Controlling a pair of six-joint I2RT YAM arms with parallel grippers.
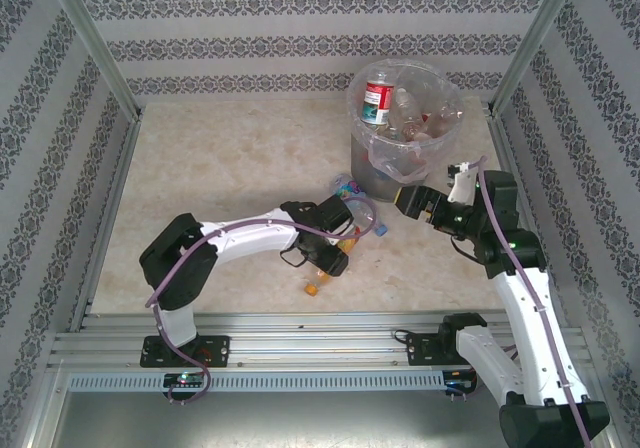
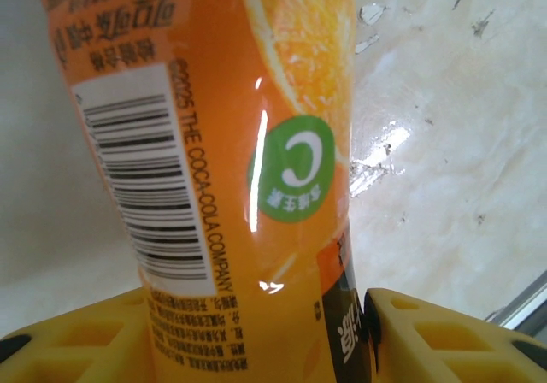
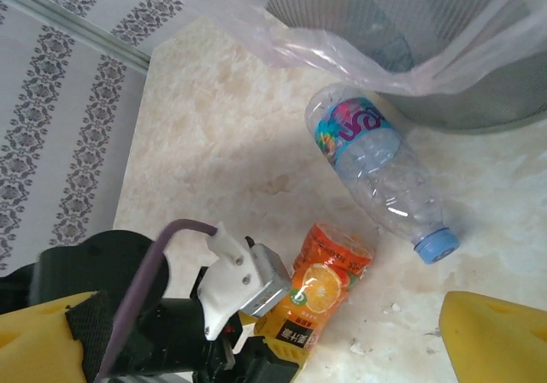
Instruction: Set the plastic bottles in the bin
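**A:** Far right on the worktop (image 1: 220, 168), how full is the bin (image 1: 372, 163)?

**B:** Several plastic bottles (image 1: 412, 116) lie inside it, with a red-labelled bottle (image 1: 378, 100) standing highest against the left rim. I can see two more outside it.

**A:** Which two?

**B:** A blue-labelled bottle (image 3: 376, 156) lies on its side just near of the bin's base, untouched. Its blue cap points near and right, its base far and left. An orange-labelled bottle (image 2: 231, 186) is a little nearer, in the left end effector (image 1: 345, 230).

**A:** Gripped?

**B:** The yellow fingers (image 2: 427, 340) sit against both its sides, so I judge it clamped. It is low over the worktop, and I cannot tell whether it is lifted. Its long axis runs from near left to far right, roughly towards the bin. The near end has the cap.

**A:** And the other arm?

**B:** The right end effector (image 1: 412, 203) hangs just near and right of the bin's base, jaws wide apart, holding nothing.
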